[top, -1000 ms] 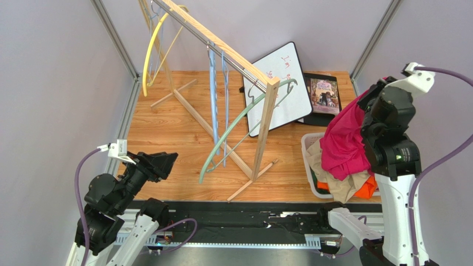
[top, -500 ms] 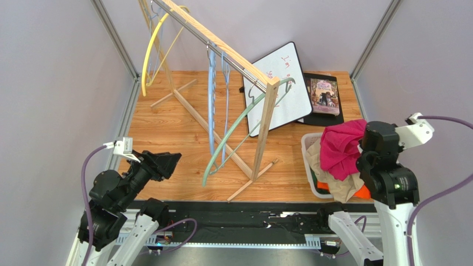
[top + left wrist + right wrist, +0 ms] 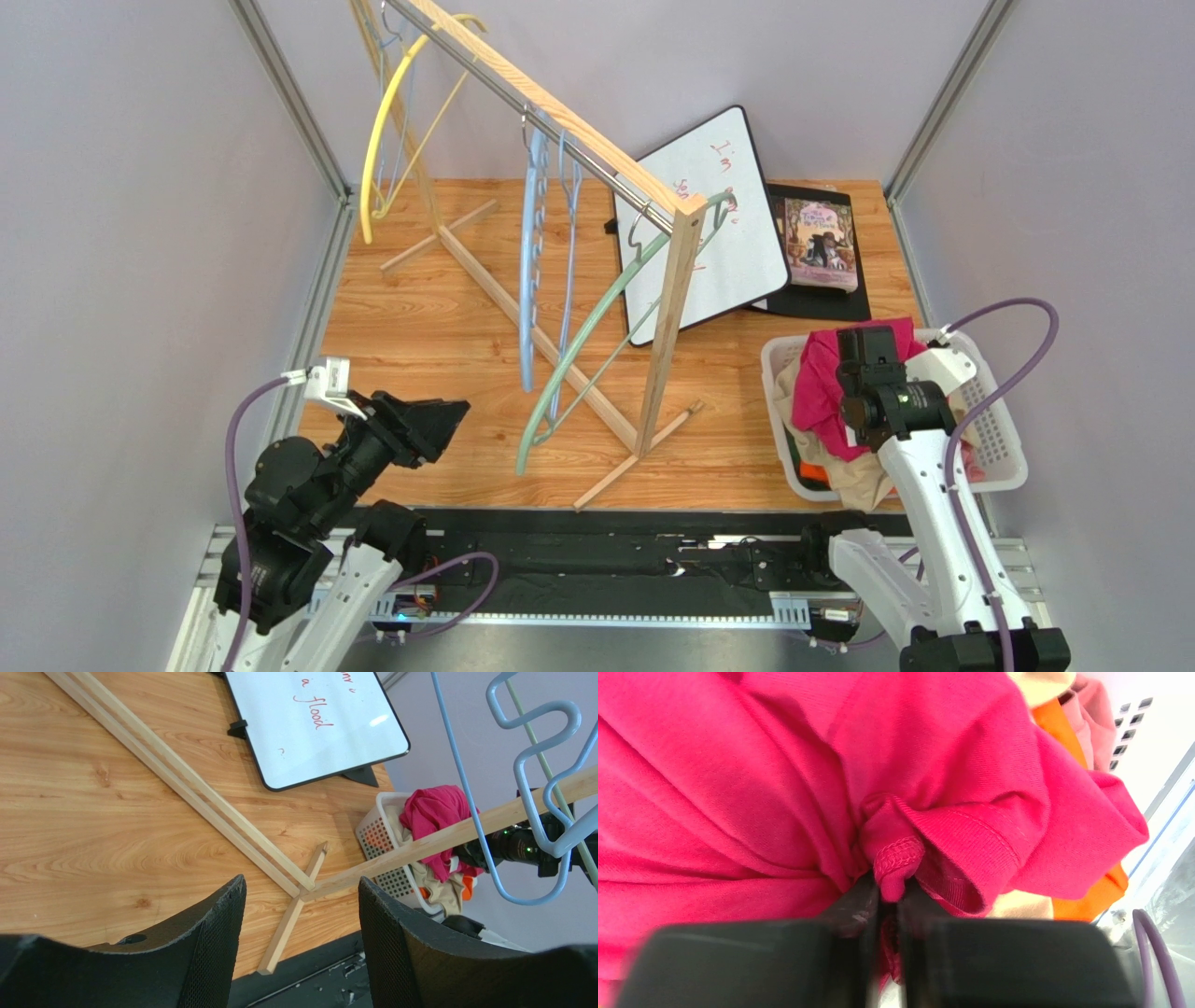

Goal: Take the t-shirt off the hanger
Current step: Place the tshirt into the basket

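Down from its raised pose a second ago, the right arm has lowered the bright pink cotton t-shirt [image 3: 814,399] into the white perforated plastic laundry basket [image 3: 1004,451] at the right edge of the light wooden tabletop [image 3: 421,322]. The right gripper [image 3: 882,897] is clenched on a hemmed fold of the pink fabric, which lies bunched on top of beige and orange clothes. The mint-green plastic hanger [image 3: 589,336] hangs bare from the near end of the wooden clothes rack [image 3: 561,123], tilted, with pale blue wire hangers [image 3: 533,280] behind it and a yellow hanger [image 3: 376,133] at the far end. The left gripper [image 3: 300,890] hovers well above the near left of the table, fingers spread apart and gripping nothing.
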{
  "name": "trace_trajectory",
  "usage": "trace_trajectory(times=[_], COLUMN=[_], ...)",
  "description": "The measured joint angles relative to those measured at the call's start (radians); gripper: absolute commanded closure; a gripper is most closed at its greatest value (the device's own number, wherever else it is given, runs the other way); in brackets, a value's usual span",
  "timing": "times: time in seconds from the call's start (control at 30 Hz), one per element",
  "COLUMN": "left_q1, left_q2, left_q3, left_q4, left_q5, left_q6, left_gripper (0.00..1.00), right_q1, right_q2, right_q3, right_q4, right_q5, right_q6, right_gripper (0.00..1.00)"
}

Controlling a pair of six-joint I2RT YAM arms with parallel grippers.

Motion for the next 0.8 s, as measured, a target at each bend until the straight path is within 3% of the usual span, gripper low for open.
trace_trajectory(times=[0.03, 0.1, 0.33, 0.47, 0.57, 0.8], left_q1=[0.0, 0.0, 0.0, 0.0, 0.0, 0.0], left_q2=[-0.011, -0.025, -0.025, -0.012, 0.0, 0.013], left_q3=[-0.008, -0.017, -0.019, -0.036, -0.071, -0.154], left_q4=[-0.003, -0.009, -0.004, 0.03, 0.056, 0.106], left_q5=[0.0, 0.0, 0.0, 0.009, 0.027, 0.07], left_q6=[-0.005, -0.014, -0.019, -0.022, -0.032, -0.081], left_gripper=[0.35, 0.35, 0.35, 0.36, 0.36, 0.35], right_q1=[-0.004, -0.008, -0.011, -0.012, -0.013, 0.021], right_q2=[-0.003, -0.017, -0.143, -0.232, -0.251, -0.187], right_q3=[0.003, 0.016, 0.151, 0.246, 0.304, 0.285], right_q4=[-0.003, -0.024, -0.14, -0.152, -0.139, 0.012], right_q5=[0.0, -0.003, -0.004, -0.042, -0.152, -0.658], right_q6=[0.016, 0.042, 0.04, -0.057, -0.165, -0.332], right_gripper=[0.29, 0.0, 0.0, 0.0, 0.0, 0.0])
